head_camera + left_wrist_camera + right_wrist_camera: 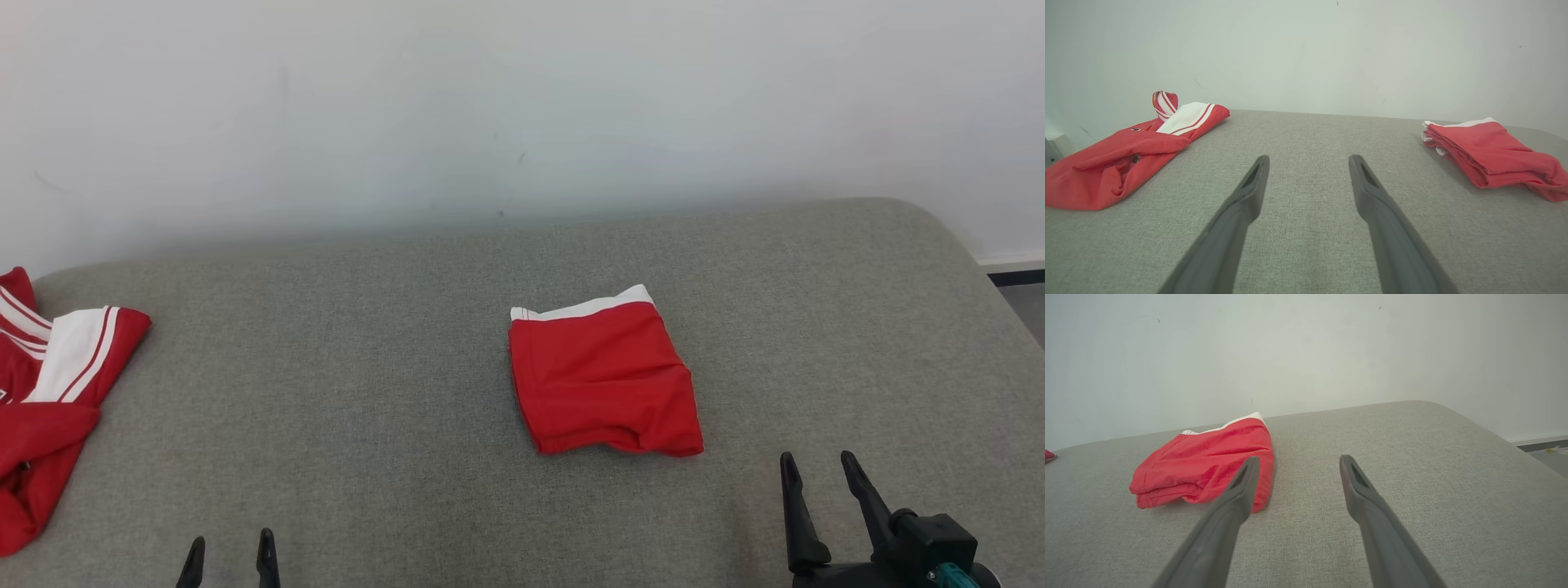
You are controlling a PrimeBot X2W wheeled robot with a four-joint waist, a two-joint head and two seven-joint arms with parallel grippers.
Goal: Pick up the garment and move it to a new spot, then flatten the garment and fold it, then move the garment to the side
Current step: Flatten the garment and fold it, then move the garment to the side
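Note:
A red garment (604,384) with a white band along its far edge lies folded into a small rectangle on the grey cushioned surface (367,367), right of centre. It sits at the right in the left wrist view (1490,151) and at the left in the right wrist view (1208,465). My right gripper (817,459) (1299,458) is open just to the near right of it, apart from the cloth. My left gripper (231,539) (1309,159) is open over bare cushion at the near left, holding nothing.
A second red and white garment (49,392) (1126,159) lies crumpled at the surface's left edge. A pale wall (522,114) runs behind. The surface rounds off at the right, with floor (1024,302) beyond.

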